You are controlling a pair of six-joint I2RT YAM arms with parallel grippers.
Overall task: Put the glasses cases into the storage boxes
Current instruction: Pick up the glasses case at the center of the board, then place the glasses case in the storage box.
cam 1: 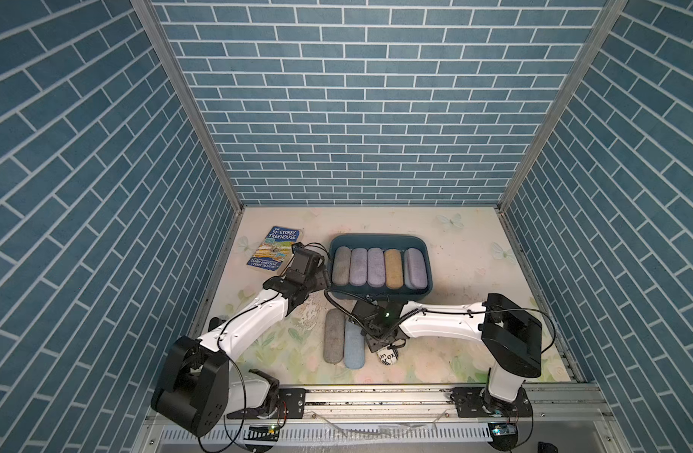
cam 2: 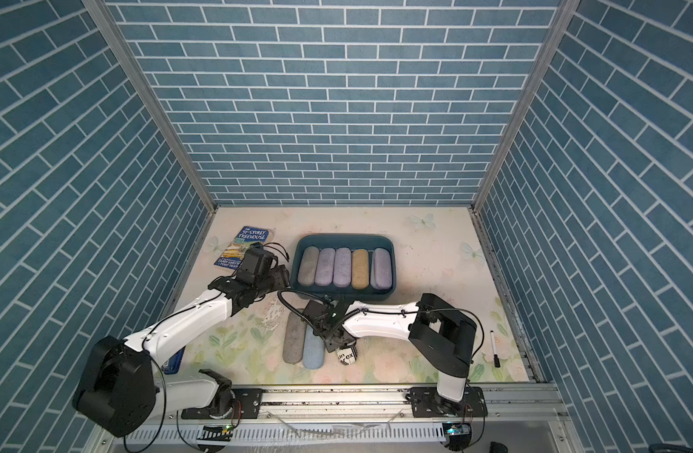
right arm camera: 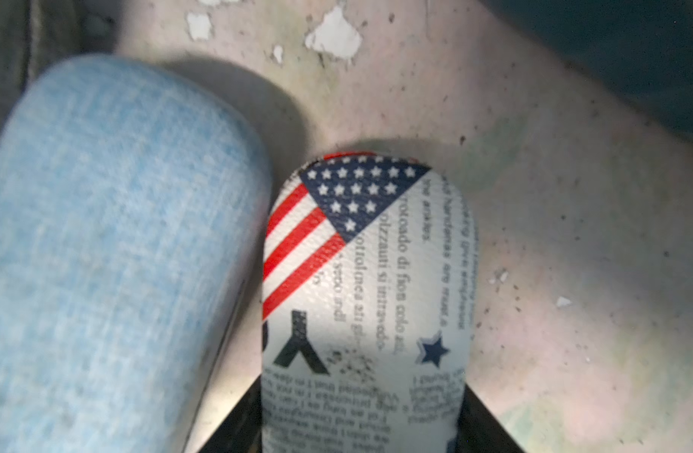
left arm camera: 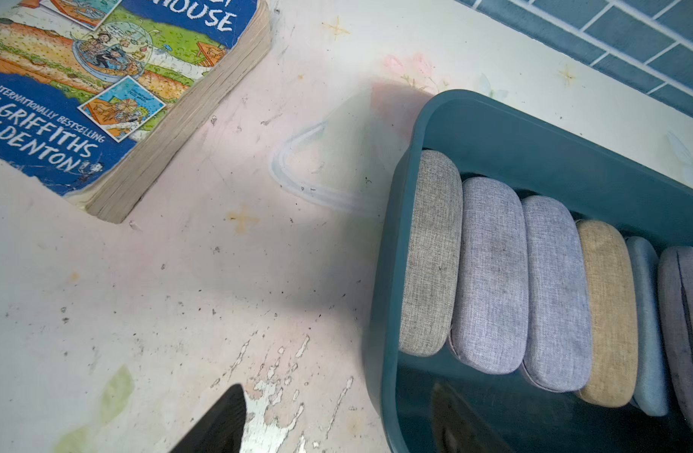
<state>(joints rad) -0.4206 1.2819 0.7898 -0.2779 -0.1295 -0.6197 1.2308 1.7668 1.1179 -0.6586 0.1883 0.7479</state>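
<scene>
The teal storage box (cam 1: 378, 236) (cam 2: 344, 236) stands mid-table with several glasses cases side by side in it: grey (cam 1: 341, 266), lavender (cam 1: 358, 266) and tan (cam 1: 393, 269) among them. A grey case (cam 1: 333, 335) and a light blue case (cam 1: 353, 347) (right arm camera: 101, 255) lie side by side on the table in front of it. My right gripper (cam 1: 386, 349) (right arm camera: 360, 415) is shut on the newspaper-print case (cam 1: 388, 357) (right arm camera: 368, 294), right beside the blue one. My left gripper (cam 1: 323, 280) (left arm camera: 337, 423) is open, its jaws straddling the box's left wall (left arm camera: 388, 274).
A blue paperback book (cam 1: 276, 249) (left arm camera: 82, 90) lies left of the box, behind my left wrist. A marker pen (cam 2: 494, 349) lies at the near right. A blue object (cam 2: 174, 361) shows partly under my left arm. Brick-patterned walls close three sides.
</scene>
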